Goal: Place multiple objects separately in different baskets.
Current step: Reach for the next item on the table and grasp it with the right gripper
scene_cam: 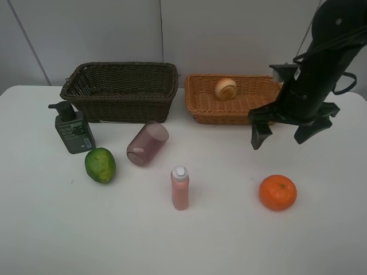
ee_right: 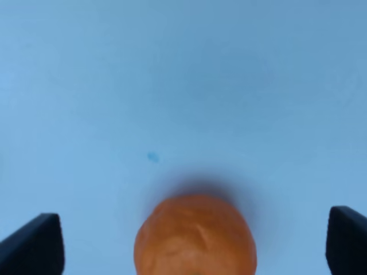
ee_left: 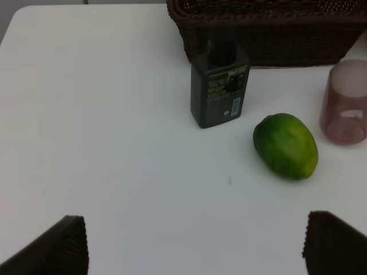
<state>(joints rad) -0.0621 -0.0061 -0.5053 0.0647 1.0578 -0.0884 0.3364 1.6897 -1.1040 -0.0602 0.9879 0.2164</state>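
My right gripper (scene_cam: 280, 137) hangs open above the table, just in front of the light orange-tan basket (scene_cam: 202, 109), which holds a red-yellow fruit (scene_cam: 225, 89). The orange (scene_cam: 277, 192) sits below and in front of it, between the open fingers in the right wrist view (ee_right: 195, 235). The dark brown basket (scene_cam: 120, 106) is empty. In front of it stand a dark green pump bottle (scene_cam: 73, 129), a green fruit (scene_cam: 100, 165), a purple cup (scene_cam: 147, 143) on its side and an upright pink bottle (scene_cam: 180, 188). My left gripper (ee_left: 195, 246) is open over bare table, short of the green fruit (ee_left: 285, 146).
White tabletop (scene_cam: 229, 240) with a grey wall behind the baskets. The left arm is outside the exterior high view. The pump bottle (ee_left: 221, 86) stands close against the dark basket's (ee_left: 275, 34) front wall, with the cup (ee_left: 346, 103) beside the fruit.
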